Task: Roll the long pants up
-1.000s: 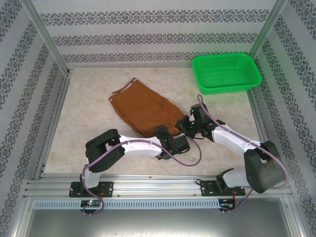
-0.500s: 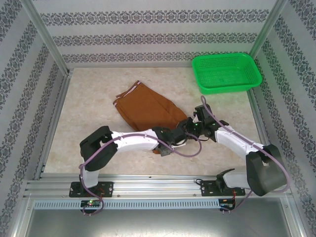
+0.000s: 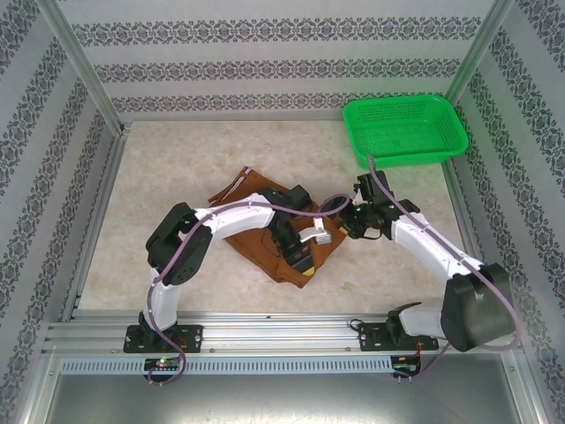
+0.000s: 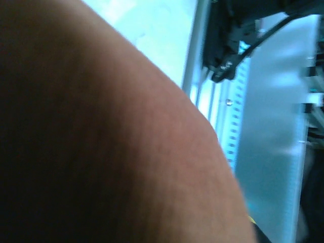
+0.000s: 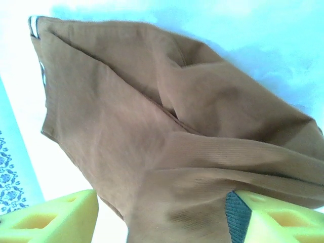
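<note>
The long pants [image 3: 256, 187] are lying bunched on the middle of the table [image 3: 159, 230], between the 2 arms, with a striped edge [image 5: 34, 26] pointing toward the far left and the near end gathered into thick folds. That bunching is most likely where the roll is being formed. The left gripper [image 3: 305, 265] is reaching over the cloth and pointing back toward the near edge, probably to tuck or turn the gathered end. The right gripper [image 3: 340, 225] is coming in from the right side at the same folds. In the right wrist view its 2 yellow fingers [image 5: 55, 217] are standing wide apart, and a fold of the pants is dropping down between them and lapping over the inner edge of one. They are straddling the cloth rather than pinching it. In the left wrist view the brown fabric is pressing so near the lens that it is blurring. It is covering the fingers, so whether those jaws are apart or clamped cannot be told, and the frame rail [image 4: 238, 131] is peeking past the cloth. From above, the left arm is hiding the middle of the pants, and the legs cannot be told apart. A green basket [image 3: 408, 162] is sitting well apart at the far right
</note>
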Robot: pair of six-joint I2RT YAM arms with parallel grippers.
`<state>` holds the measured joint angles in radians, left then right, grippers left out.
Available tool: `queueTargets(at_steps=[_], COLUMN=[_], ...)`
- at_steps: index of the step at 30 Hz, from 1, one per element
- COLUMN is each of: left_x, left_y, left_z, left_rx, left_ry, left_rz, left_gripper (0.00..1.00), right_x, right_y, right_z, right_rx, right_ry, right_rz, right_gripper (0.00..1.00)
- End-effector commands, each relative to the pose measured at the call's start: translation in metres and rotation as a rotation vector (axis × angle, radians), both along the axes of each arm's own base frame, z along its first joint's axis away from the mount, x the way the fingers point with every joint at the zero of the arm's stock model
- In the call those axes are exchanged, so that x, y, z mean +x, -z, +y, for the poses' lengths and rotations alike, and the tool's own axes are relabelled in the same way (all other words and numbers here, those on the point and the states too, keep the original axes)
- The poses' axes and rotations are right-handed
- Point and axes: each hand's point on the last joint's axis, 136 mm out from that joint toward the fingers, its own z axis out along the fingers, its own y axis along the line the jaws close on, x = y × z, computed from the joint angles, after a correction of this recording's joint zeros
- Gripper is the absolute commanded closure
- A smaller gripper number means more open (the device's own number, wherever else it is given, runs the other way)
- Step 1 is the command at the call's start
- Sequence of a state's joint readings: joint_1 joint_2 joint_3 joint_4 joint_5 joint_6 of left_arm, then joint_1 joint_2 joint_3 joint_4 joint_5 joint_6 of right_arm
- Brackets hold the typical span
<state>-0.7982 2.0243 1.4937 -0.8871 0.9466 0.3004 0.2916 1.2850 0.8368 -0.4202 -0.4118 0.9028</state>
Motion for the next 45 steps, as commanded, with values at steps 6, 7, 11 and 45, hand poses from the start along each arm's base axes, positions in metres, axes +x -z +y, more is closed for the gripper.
queueTargets(at_steps=[6, 7, 11, 45], left_x=[-0.018, -0.012, 0.030, 0.135], left_y=[0.007, 0.011, 0.024, 0.055], left_z=[0.000, 0.000, 0.010, 0.068], left_rx=[-0.021, -0.018, 0.048, 0.372], left_ry=[-0.025, -0.053, -0.196, -0.407], left_rz=[0.290, 0.272, 0.060, -0.299], left_gripper=[0.72, 0.66, 0.00, 0.00], right_x=[-0.021, -0.026, -0.041, -0.105], right_y=[0.020, 0.022, 0.024, 0.029], right_z=[-0.003, -0.003, -0.013, -0.022], right_rx=[-0.024, -0.027, -0.069, -0.066], right_ry=[-0.042, -0.054, -0.063, -0.113], right_rz=[0.061, 0.077, 0.092, 0.128], right_gripper=[0.28, 0.28, 0.27, 0.44])
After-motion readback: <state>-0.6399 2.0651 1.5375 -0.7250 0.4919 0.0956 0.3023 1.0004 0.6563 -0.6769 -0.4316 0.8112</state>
